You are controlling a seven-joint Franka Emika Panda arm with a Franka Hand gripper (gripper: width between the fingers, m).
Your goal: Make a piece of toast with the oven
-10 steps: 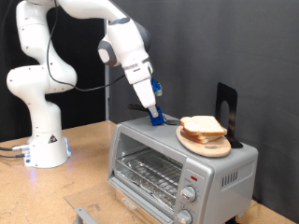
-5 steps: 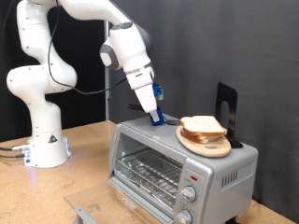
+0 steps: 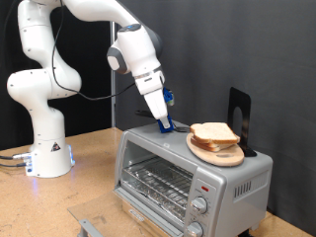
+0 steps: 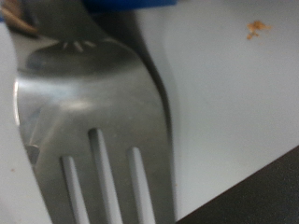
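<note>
The silver toaster oven [image 3: 158, 158] stands at the exterior view's lower right, its glass door open and its wire rack bare. On its top a round wooden board [image 3: 219, 154] carries two stacked bread slices; the upper piece of toast [image 3: 212, 131] is pale with a brown crust. My gripper [image 3: 165, 122] points down onto the oven's top just left of the board. It is open beside a blue-handled fork [image 3: 166, 124]. The wrist view is filled by the fork's metal tines [image 4: 93, 121] over the pale oven top [image 4: 234, 84].
A black upright stand [image 3: 240, 114] sits on the oven top behind the board. The arm's white base [image 3: 44, 148] stands on the wooden table [image 3: 94, 168] at the left. Two round knobs [image 3: 200, 206] and a red mark are on the oven's front right.
The arm's wrist has shifted slightly towards the exterior view's right. The gripper tip stays at the same spot on the oven top. The bread and board have not moved.
</note>
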